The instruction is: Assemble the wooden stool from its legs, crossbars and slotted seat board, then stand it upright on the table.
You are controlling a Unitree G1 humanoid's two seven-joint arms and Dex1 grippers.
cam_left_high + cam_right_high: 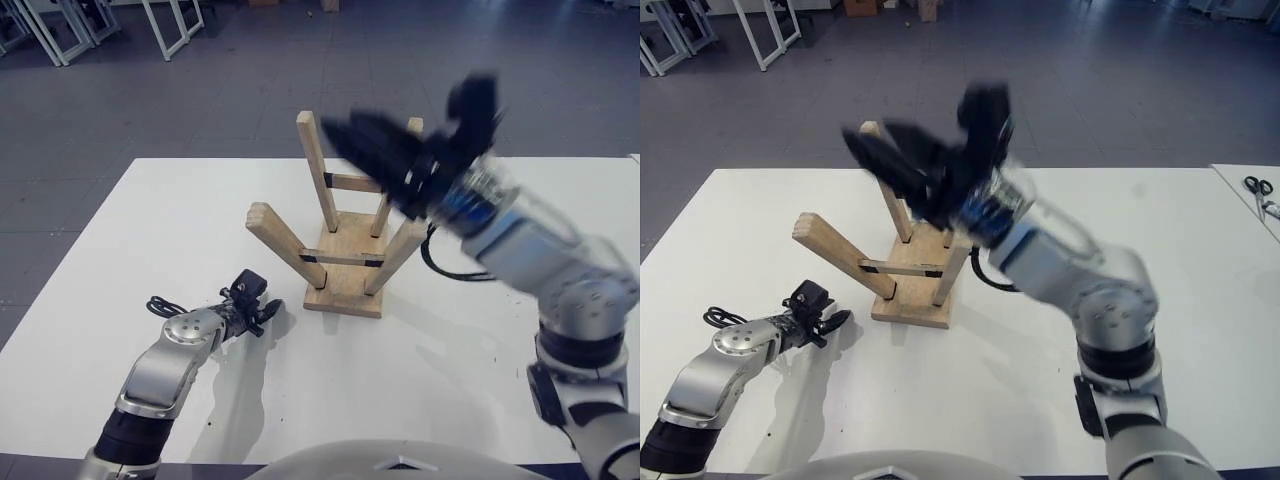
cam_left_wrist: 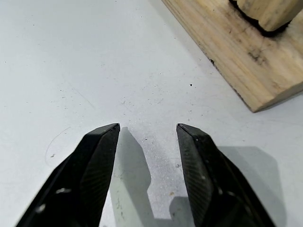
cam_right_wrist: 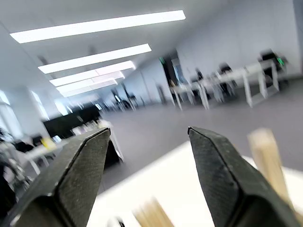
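Observation:
The wooden stool (image 1: 345,290) rests upside down on the white table (image 1: 150,230), seat board flat and legs pointing up and splayed. Wooden crossbars (image 1: 345,258) join the legs. My left gripper (image 1: 262,308) lies low on the table just left of the seat board and is open with nothing between its fingers (image 2: 102,142). The board's corner (image 2: 255,71) is close ahead of it. My right gripper (image 1: 400,105) hangs in the air above the back legs, blurred and open, holding nothing. Leg tips (image 3: 267,156) show beyond it.
The table's left edge is near my left arm, and a black cable (image 1: 160,305) loops beside the wrist. Scissors (image 1: 1260,190) lie on a second table at the far right. Metal frames (image 1: 170,25) stand on the floor beyond.

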